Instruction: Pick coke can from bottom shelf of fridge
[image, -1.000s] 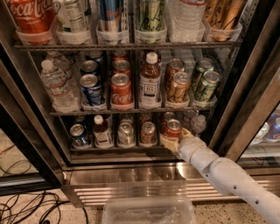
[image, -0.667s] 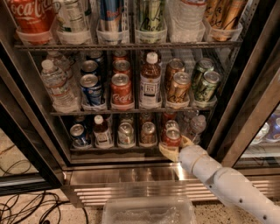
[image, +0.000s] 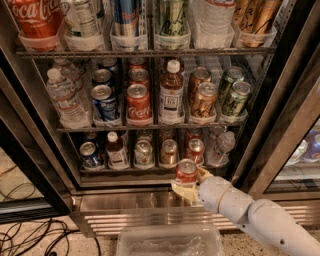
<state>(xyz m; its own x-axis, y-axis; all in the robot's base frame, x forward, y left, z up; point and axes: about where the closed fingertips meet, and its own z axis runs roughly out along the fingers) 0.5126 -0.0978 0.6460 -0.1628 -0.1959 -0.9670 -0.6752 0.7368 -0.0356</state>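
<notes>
The fridge (image: 150, 202) stands open in front of me. My gripper (image: 189, 181) is on a white arm reaching in from the lower right. It is shut on the coke can (image: 186, 171), a small red can with a silver top. It holds the can upright, just in front of the bottom shelf (image: 125, 170) and over the steel base panel. One pale finger (image: 182, 190) is under and in front of the can, the other (image: 204, 174) is on its right side. A second red can (image: 195, 149) stands on the bottom shelf behind it.
The bottom shelf also holds a blue can (image: 89, 153), a brown bottle (image: 116, 150), a silver can, a copper-brown can, and a small water bottle (image: 222, 145). A clear plastic bin (image: 170, 243) sits on the floor below. Cables (image: 30, 235) lie at the lower left. The door frame (image: 285, 130) rises on the right.
The gripper has drawn back out of the shelf, slightly left towards the camera, bringing the coke can with it. The second red can behind it now shows.
</notes>
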